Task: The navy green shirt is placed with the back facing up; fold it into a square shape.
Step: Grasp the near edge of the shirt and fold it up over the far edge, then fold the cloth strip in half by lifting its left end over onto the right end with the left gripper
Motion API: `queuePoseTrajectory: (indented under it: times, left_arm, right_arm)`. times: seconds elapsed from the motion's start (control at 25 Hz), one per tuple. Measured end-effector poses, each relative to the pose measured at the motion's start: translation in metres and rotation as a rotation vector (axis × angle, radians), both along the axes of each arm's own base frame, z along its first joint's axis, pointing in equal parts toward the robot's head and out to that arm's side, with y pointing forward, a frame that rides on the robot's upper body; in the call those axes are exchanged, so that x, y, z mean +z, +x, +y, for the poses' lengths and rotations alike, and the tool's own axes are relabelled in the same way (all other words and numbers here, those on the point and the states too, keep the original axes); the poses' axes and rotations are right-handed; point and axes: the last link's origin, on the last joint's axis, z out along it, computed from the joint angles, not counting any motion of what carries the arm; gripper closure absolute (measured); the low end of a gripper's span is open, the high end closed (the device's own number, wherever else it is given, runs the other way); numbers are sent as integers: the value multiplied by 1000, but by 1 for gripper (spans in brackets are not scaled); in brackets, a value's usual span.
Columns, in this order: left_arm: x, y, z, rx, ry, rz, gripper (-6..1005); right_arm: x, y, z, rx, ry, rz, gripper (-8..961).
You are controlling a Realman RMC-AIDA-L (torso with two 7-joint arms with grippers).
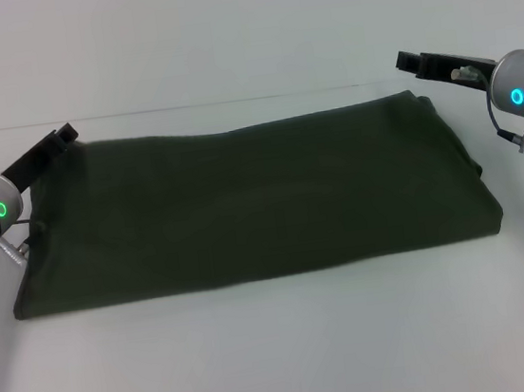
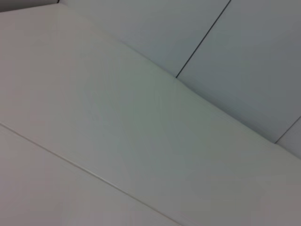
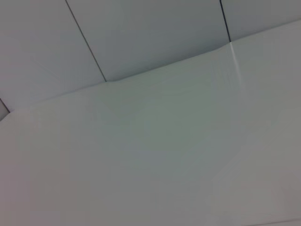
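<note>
One dark olive shirt (image 1: 253,202) lies folded into a wide, soft rectangle on the white surface (image 1: 281,347); left tool (image 1: 55,145) and right tool (image 1: 432,63) flank it, grip state unclear.

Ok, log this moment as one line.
dark olive-green cotton shirt: folded wide rectangle, not square | left gripper: at left edge | right gripper: at far right corner

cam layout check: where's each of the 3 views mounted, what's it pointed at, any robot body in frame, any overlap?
Head: on the robot's head, looking forward and down at the navy green shirt on the white table; left gripper and right gripper flank it.
Left wrist: on the left arm; only white surface and panelled wall, no fingers.
Right wrist: the same from the right arm.
Shared: both wrist views show white surface and wall, no shirt.
</note>
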Motion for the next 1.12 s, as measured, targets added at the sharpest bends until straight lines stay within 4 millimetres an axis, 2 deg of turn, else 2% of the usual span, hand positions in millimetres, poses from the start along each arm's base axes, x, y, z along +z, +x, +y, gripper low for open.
queuePoseTrajectory:
  times: [0.24, 0.44, 0.52, 0.56, 0.64, 0.76, 0.92, 1.12]
  left_arm:
    - [1, -4, -2, 8, 27, -11, 559]
    - [4, -6, -6, -7, 36, -36, 455]
    - [4, -5, -7, -29, 29, -41, 359]
    - [8, -4, -15, -114, -8, -74, 310]
    - [12, -3, -21, -160, -27, -106, 214]
    - [30, -7, -41, -262, -79, -202, 156]
    - [54, -16, -68, -329, -155, -323, 158]
    - [75, -31, -97, -311, -277, -390, 160]
  right_arm:
    - [-5, 2, -5, 4, -21, 17, 310]
    - [-5, 6, -13, 31, -46, 61, 197]
    - [0, 8, -18, 62, -53, 84, 151]
    - [3, 8, -22, 89, -62, 99, 128]
    - [10, 9, -30, 145, -78, 125, 83]
    - [22, 10, -48, 242, -111, 172, 69]
    - [36, 17, -73, 332, -161, 226, 76]
    - [45, 27, -100, 432, -218, 229, 75]
